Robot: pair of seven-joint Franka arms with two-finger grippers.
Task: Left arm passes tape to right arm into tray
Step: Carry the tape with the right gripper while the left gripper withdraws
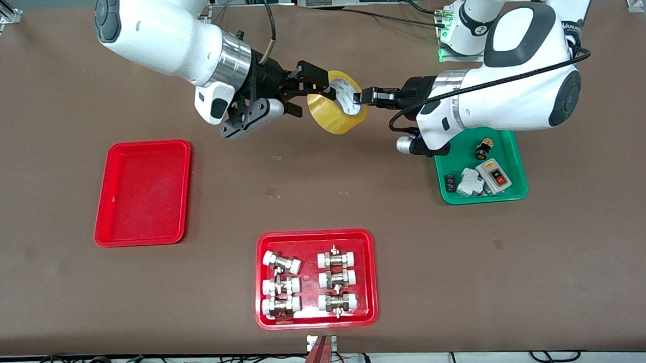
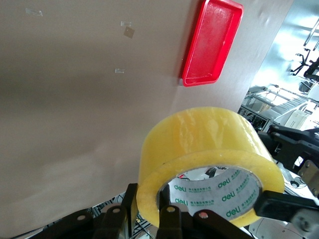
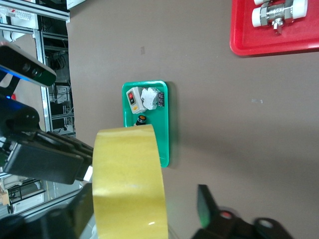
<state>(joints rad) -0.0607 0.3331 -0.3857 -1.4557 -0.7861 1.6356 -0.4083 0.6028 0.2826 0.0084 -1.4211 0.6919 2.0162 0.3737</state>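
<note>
Held aloft over the table, the tape (image 1: 337,103) (stiff, light, slick-sided) sat pinched through its wall by the left gripper (image 1: 361,97), while the right gripper (image 1: 319,88) straddled its rim, jaws apart.

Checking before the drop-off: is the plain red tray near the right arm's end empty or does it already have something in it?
Empty. The plain red tray shows only bare red floor in the front view; the tape is in the air between both hands.

Bare tabletop (image 1: 301,171) lies open under the tape (image 1: 337,107), running toward the empty red tray (image 1: 143,192); only the fittings tray (image 1: 315,279) sits nearer the camera.
</note>
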